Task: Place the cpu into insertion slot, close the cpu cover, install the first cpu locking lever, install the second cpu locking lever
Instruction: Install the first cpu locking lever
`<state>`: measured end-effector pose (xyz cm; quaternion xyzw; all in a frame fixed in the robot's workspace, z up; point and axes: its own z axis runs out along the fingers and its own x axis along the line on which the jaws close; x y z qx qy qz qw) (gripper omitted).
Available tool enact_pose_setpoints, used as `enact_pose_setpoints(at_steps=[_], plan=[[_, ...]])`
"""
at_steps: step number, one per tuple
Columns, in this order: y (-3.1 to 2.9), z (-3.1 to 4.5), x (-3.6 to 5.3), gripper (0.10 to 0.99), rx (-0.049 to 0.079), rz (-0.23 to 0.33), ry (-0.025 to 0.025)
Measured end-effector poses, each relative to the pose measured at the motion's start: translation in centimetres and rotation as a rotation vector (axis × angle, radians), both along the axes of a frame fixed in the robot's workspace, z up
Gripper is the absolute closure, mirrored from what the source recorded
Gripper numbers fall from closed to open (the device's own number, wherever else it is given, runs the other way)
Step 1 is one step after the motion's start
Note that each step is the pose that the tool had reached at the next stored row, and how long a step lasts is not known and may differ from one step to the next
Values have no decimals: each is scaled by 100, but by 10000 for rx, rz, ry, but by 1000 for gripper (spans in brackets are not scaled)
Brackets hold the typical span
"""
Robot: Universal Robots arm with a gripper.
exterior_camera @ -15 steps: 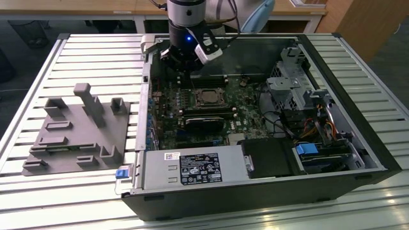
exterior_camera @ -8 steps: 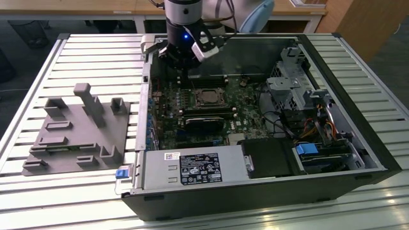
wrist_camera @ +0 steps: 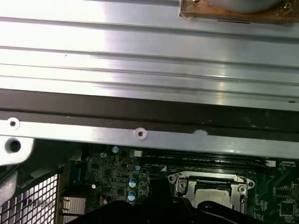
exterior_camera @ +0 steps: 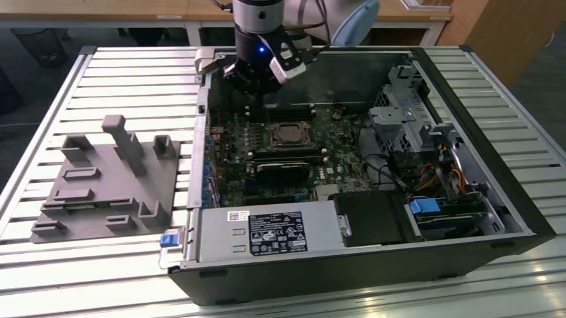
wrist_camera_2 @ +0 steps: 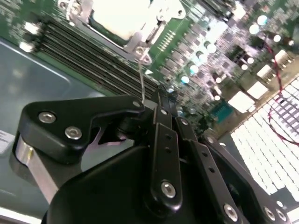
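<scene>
Reaching into the case (exterior_camera: 354, 278), I had the fingers (wrist_camera_2: 164, 122) clenched against the lever (wrist_camera_2: 141, 77), pressing rather than gripping, I judged, because the cpu (exterior_camera: 287, 135) already sat in the slot (exterior_camera: 270, 135) under the cover (wrist_camera: 184, 184).

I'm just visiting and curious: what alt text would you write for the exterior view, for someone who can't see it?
A robot arm's gripper hangs inside an open computer case lying on a slatted metal table, close to the square insertion slot on the green motherboard. A grey moulded fixture sits on the table at the exterior view's left.
</scene>
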<state>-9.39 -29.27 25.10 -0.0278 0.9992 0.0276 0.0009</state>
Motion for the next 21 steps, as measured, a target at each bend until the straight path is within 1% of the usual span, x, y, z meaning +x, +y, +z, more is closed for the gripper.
enact_pose_setpoints(at_steps=[3,10,11,13,15,17,21], plan=[[4,0,100,980,-2,-1,1],[27,-24,411,980,-1,1,5],[29,-29,436,980,0,0,4],[28,-37,447,980,19,1,2],[28,-53,447,980,114,0,5],[27,-74,447,980,189,1,-4],[27,-94,447,980,191,1,-45]])
